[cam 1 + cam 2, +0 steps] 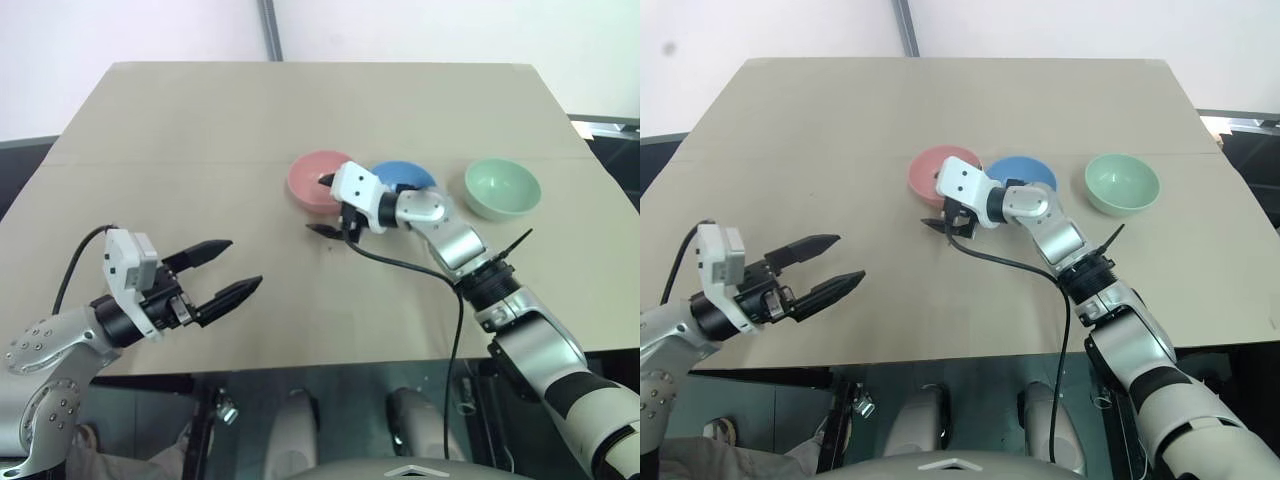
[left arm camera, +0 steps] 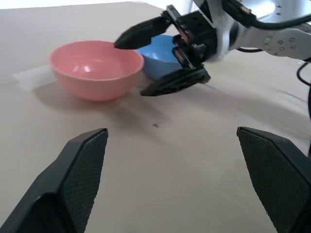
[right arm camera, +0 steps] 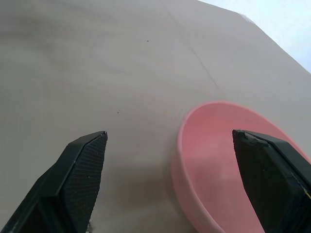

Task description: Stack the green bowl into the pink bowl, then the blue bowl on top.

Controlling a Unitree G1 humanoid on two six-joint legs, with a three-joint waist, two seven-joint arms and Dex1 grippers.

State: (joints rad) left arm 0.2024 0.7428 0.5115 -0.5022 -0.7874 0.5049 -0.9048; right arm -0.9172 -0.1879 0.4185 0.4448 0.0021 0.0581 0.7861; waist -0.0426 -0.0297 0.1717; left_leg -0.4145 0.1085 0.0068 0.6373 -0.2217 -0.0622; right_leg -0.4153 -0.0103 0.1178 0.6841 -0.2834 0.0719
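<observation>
My three bowls sit in a row across the middle of the counter [image 1: 200, 130]: the pink bowl [image 1: 312, 180], the blue bowl [image 1: 410, 174] just beside it, and the green bowl [image 1: 502, 188] nearest the right edge. My right tool [image 1: 325, 205] is wide open around the pink bowl's near rim, holding nothing. My left tool [image 1: 225, 270] is wide open and empty above the near left part.

A broad tan surface [image 1: 200, 130] is seen, matte and evenly lit; a faint seam is carried across it from side to side. A pale wall [image 1: 420, 30] is set behind it, split by a dark grey upright post [image 1: 268, 28]; dark furniture [image 1: 612, 135] is glimpsed past the right edge.
</observation>
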